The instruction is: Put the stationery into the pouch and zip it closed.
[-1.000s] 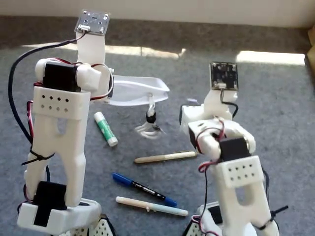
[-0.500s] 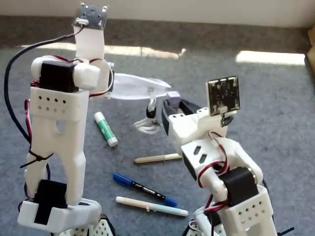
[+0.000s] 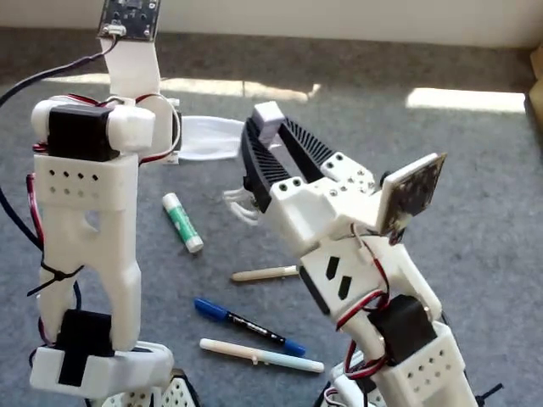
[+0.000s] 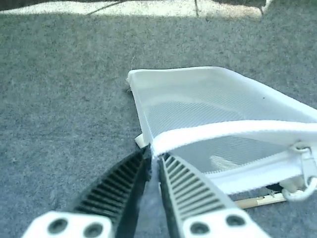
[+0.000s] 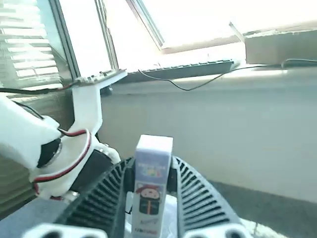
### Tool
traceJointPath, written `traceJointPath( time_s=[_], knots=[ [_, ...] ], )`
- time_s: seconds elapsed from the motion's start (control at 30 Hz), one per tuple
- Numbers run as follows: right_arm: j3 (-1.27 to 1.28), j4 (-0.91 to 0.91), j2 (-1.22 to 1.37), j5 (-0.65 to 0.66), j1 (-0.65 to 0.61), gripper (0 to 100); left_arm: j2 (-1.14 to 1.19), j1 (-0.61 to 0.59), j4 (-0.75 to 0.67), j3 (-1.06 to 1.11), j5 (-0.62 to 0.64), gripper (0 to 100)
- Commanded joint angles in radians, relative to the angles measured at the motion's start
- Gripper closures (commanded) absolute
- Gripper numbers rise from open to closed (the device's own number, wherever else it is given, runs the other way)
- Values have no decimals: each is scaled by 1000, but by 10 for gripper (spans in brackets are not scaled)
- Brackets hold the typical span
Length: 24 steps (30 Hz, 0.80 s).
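The left wrist view gives the grip close up. The left gripper [image 4: 153, 157], its black ribbed jaws pressed together, is clamped on the thick woven rim of the white mesh pouch [image 4: 213, 111]. The pouch's mouth gapes open above the grey, felt-like table [image 4: 59, 99]. A slim beige pen [image 4: 260, 201] shows below the pouch, and a zip slider [image 4: 299, 148] sits at the rim's far end. In the high view the pouch [image 3: 208, 138] is a pale flap held up off the table beside the left arm, with a tassel of white cord [image 3: 240, 203] hanging from its zip pull.

The right wrist view shows the right gripper [image 5: 151, 166] closed on a small white rectangular block [image 5: 152, 183] in a printed sleeve, probably an eraser. The block stands upright between the jaws. The high view places that gripper [image 3: 270, 125] and block [image 3: 268, 112] raised just beside the pouch.

On the table lie a green-and-white glue stick [image 3: 182, 222], the beige pen [image 3: 263, 273], a blue marker [image 3: 246, 325] and a white-and-pale-blue pen [image 3: 261, 356], all long and round-bodied.
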Motion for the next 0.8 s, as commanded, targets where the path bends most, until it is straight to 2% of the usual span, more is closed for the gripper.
traceJointPath(
  time_s=[0.0,0.13,0.23,0.53,0.77],
  knots=[
    [68,-197,-15,55,-33,992,-10,-10,2,1,9,993],
    [239,-437,-15,196,-97,992,-8,-10,0,4,8,993],
    [331,-562,-15,242,-130,992,-8,-8,-3,2,8,993],
    [390,-638,10,247,-125,993,-8,-7,-6,5,8,993],
    [317,-789,271,241,-45,993,-8,-10,-6,5,8,993]
  ],
)
